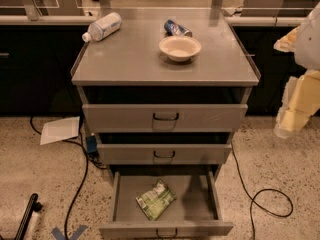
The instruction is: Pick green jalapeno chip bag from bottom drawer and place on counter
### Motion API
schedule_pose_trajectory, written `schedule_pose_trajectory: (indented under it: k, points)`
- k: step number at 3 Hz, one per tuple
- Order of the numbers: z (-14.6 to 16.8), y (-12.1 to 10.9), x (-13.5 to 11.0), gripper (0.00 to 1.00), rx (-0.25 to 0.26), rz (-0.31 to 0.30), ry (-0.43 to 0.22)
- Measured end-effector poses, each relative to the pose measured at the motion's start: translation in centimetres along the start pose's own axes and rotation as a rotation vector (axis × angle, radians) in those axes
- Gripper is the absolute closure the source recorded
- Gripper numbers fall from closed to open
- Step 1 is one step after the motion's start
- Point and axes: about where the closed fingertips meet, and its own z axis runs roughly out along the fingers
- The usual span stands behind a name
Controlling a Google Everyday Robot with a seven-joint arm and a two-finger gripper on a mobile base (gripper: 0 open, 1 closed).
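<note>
The green jalapeno chip bag (156, 200) lies flat and slightly askew in the open bottom drawer (197, 196), near its middle front. The drawer is pulled well out, with its loop handle at the front edge. The counter (130, 59) is the grey cabinet top above. My arm shows as pale cream and white parts at the right edge. My gripper (284, 126) hangs there beside the cabinet, higher than the counter, well to the right of the bag and above it. It holds nothing that I can see.
On the counter stand a cream bowl (180, 47), a small blue and silver can (177, 28) behind it, and a plastic bottle (103, 26) lying at the back left. Two upper drawers are slightly out. Black cables (265, 199), a paper sheet (60, 130) and a dark pole (27, 216) are on the floor.
</note>
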Motion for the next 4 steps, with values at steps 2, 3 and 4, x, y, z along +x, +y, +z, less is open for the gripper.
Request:
schedule_pose_trajectory:
  k: [2, 3, 4]
  points:
    - [2.0, 1.4, 0.5, 0.0, 0.01, 0.023, -0.078]
    - [6.2, 4.0, 2.2, 0.0, -0.001, 0.128, -0.185]
    - [12.7, 7.2, 3.6, 0.0, -0.034, 0.261, -0.256]
